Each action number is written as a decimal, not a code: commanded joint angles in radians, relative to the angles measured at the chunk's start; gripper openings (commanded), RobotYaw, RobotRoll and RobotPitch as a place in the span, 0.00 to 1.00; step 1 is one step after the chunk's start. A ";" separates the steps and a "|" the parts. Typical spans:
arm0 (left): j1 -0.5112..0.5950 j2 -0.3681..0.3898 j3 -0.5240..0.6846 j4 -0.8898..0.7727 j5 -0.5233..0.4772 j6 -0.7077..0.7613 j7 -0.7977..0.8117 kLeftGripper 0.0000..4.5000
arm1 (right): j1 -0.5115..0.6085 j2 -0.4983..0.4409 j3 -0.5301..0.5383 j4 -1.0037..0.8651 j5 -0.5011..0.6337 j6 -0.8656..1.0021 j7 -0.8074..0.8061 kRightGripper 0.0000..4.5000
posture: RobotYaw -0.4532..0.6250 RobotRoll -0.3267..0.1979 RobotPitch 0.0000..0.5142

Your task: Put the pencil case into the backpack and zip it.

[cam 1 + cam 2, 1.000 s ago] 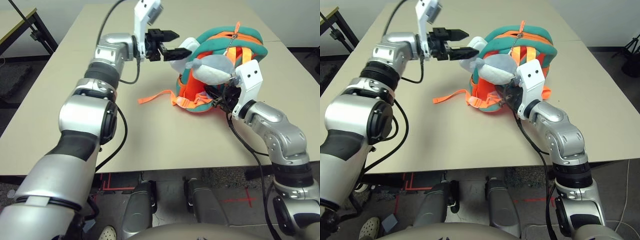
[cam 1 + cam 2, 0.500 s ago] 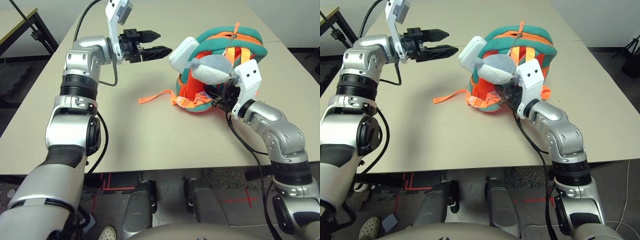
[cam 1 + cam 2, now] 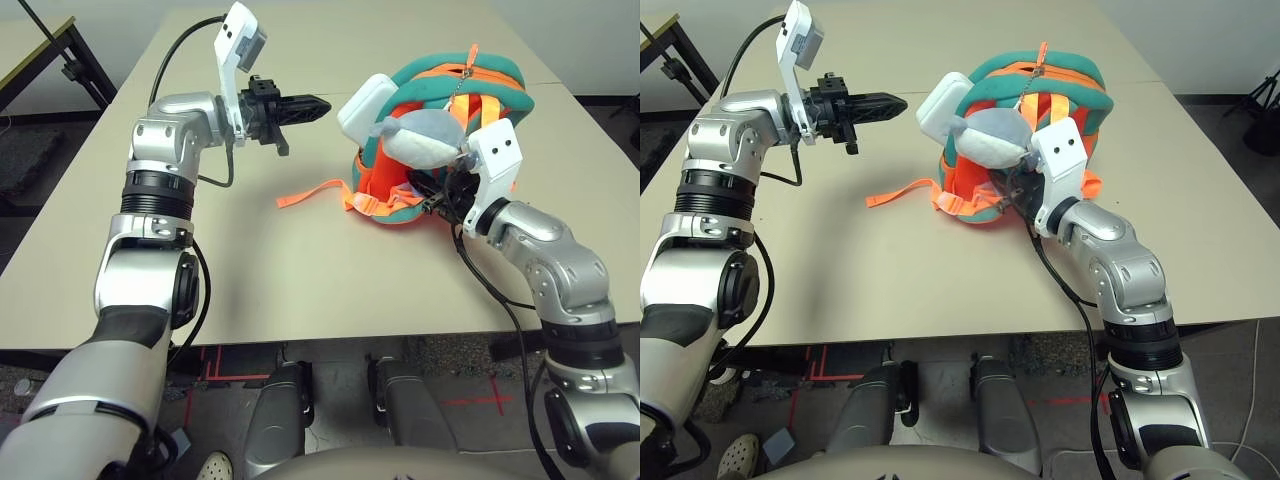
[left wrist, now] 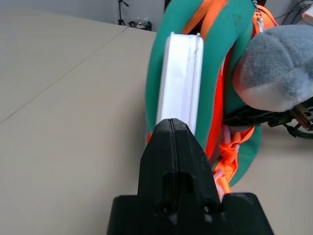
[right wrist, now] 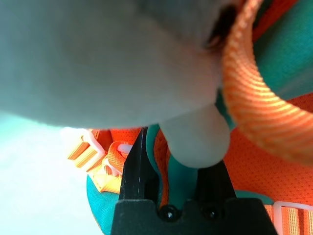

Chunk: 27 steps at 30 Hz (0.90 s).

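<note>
Fingers of the left hand (image 3: 318, 103), black and tapered, are pressed together, hovering just short of the pencil case (image 3: 366, 103). That smooth white rounded box juts from the backpack (image 3: 440, 85), a padded orange-and-teal shell on the beige tabletop (image 3: 300, 270). The right hand (image 5: 173, 183) pinches teal backpack trim beneath the grey plush toy (image 3: 428, 138).

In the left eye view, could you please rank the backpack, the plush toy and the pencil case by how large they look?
1. backpack
2. plush toy
3. pencil case, partly tucked into the backpack, so only part of it shows
</note>
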 commanded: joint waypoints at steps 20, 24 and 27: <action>-0.185 -0.199 -0.009 0.452 0.082 -0.278 0.103 0.00 | 0.003 0.006 0.036 0.028 -0.018 0.013 0.016 0.10 | 0.30 0.62 0.25; -0.150 -0.139 0.025 0.328 0.039 -0.201 0.071 0.00 | 0.004 0.007 0.036 0.032 -0.020 0.008 0.019 0.10 | 0.31 0.62 0.25; -0.117 -0.094 0.051 0.171 -0.008 -0.105 0.070 0.00 | 0.003 0.012 0.042 0.041 -0.023 0.000 0.021 0.10 | 0.32 0.62 0.25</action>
